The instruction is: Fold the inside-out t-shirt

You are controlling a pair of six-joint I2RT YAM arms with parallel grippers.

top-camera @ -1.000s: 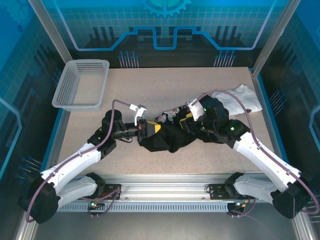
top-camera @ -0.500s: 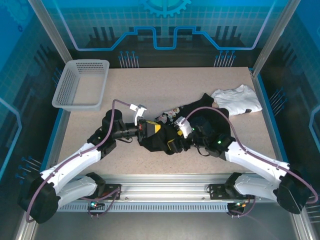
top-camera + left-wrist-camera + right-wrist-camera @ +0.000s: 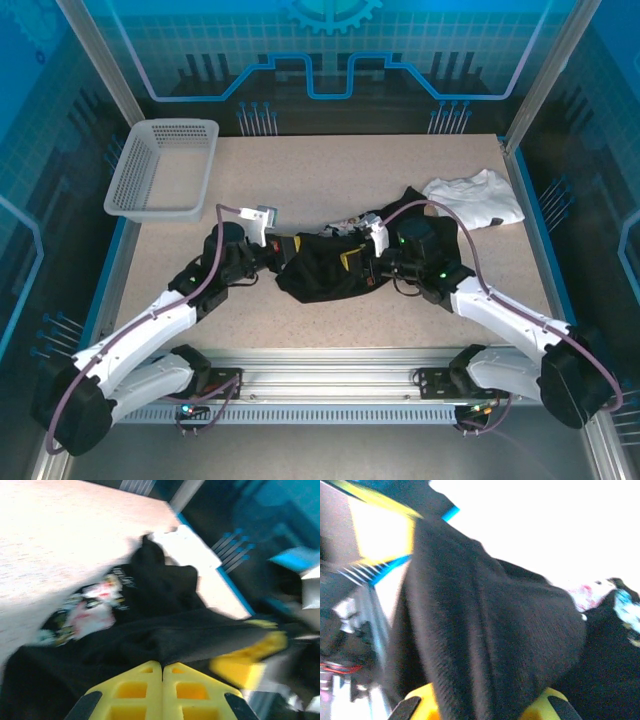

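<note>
A grey mesh basket (image 3: 125,170) sits on the speckled beige table (image 3: 330,170), well beyond and left of the left jaws. A crumpled white garment (image 3: 475,198) lies near the right jaws, beyond them and rightward.

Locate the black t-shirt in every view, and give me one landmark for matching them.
Top external: t-shirt bunched at the centre of the picture.
Left wrist: t-shirt across the middle and bottom.
Right wrist: t-shirt draped down the centre, top to bottom.
Shared landmark: its floral print.
</note>
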